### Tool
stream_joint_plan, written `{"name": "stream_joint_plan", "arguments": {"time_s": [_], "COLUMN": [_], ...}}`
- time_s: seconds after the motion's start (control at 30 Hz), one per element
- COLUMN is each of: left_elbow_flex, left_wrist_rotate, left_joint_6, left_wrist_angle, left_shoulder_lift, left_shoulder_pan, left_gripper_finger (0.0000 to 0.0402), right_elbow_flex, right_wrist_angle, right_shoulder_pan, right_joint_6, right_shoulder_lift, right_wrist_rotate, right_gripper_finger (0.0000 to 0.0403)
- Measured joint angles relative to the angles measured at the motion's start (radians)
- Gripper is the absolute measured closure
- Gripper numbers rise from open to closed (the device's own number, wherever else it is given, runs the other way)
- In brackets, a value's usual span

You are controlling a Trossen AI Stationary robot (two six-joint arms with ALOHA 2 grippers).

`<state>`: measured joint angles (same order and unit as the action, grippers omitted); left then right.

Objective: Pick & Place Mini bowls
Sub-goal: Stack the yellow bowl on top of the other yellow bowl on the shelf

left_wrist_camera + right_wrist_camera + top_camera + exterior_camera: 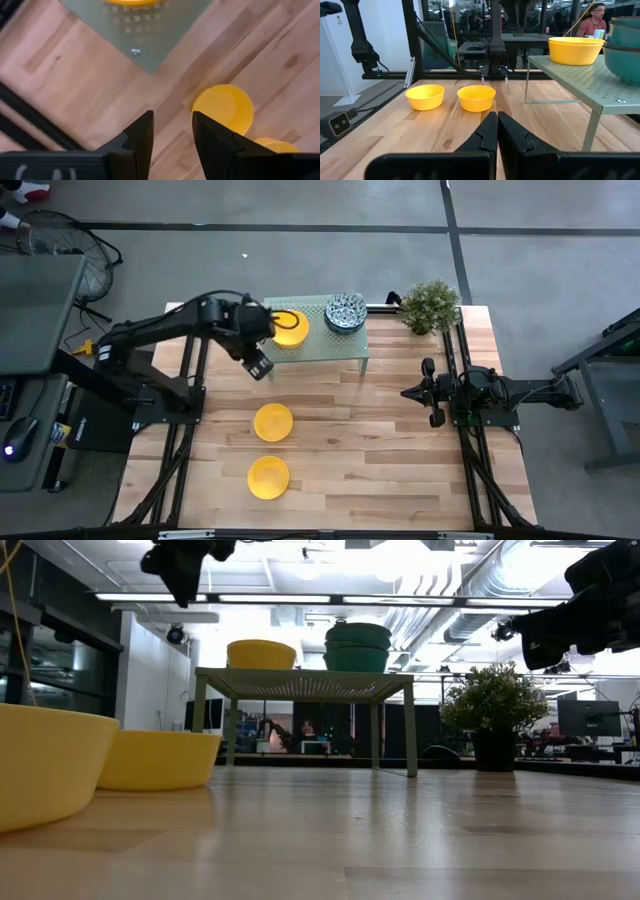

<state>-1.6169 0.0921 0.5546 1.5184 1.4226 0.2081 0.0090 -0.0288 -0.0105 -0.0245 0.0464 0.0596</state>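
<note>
My left tool (258, 366) hangs over the desk (400, 480) just off the rack's (352, 345) front-left corner, fingers apart, holding nothing. My right tool (432, 392) waits at the right side of the desk, fingers pressed together, empty.

Bowls: two nested yellow bowls sit on the rack beside a patterned stack (345, 312). Two more yellow bowls lie on the desk, the near bowl (273, 422) just ahead of the left tool and the far bowl (268, 476) beyond it toward the desk's front edge. I can't count the stack from here.

Step in hand, as I read it: go for the near bowl. To do it well I'd:
- line up over one side of its rim, not the middle
- drop one finger inside, one outside the wall
- close gently, since it's shallow and may skid on the wood
- lift straight before swinging to the rack
- clear the rack's edge, then set it into the yellow bowls there.
</note>
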Motion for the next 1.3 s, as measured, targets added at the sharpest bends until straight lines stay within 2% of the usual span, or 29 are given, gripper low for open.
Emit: {"name": "stream_joint_plan", "arguments": {"time_s": [0.53, 0.7, 0.87, 0.97, 1.3], "left_elbow_flex": [0.333, 0.415, 0.482, 0.510, 0.529], "left_wrist_rotate": [-0.005, -0.004, 0.015, -0.015, -0.087], "left_joint_6": [0.259, 0.316, 0.344, 0.344, 0.418], "left_wrist_angle": [-0.102, -0.142, -0.280, -0.389, -0.458], "left_shoulder_lift": [-0.163, -0.151, -0.122, -0.083, 0.024], "left_shoulder_pan": [-0.236, -0.314, -0.370, -0.390, -0.414], "left_gripper_finger": [0.0271, 0.0271, 0.0271, 0.0271, 0.0271], "right_elbow_flex": [0.000, 0.000, 0.000, 0.000, 0.000], "right_wrist_angle": [0.000, 0.000, -0.002, -0.002, -0.005], "right_shoulder_pan": [0.000, 0.000, 0.000, 0.000, 0.000], "right_joint_6": [0.000, 0.000, -0.001, -0.001, -0.001], "right_shoulder_lift": [0.000, 0.000, 0.000, 0.000, 0.000], "right_wrist_rotate": [-0.003, -0.004, -0.004, -0.003, -0.003], "right_gripper_finger": [0.0402, 0.0402, 0.0402, 0.0402, 0.0402]}}
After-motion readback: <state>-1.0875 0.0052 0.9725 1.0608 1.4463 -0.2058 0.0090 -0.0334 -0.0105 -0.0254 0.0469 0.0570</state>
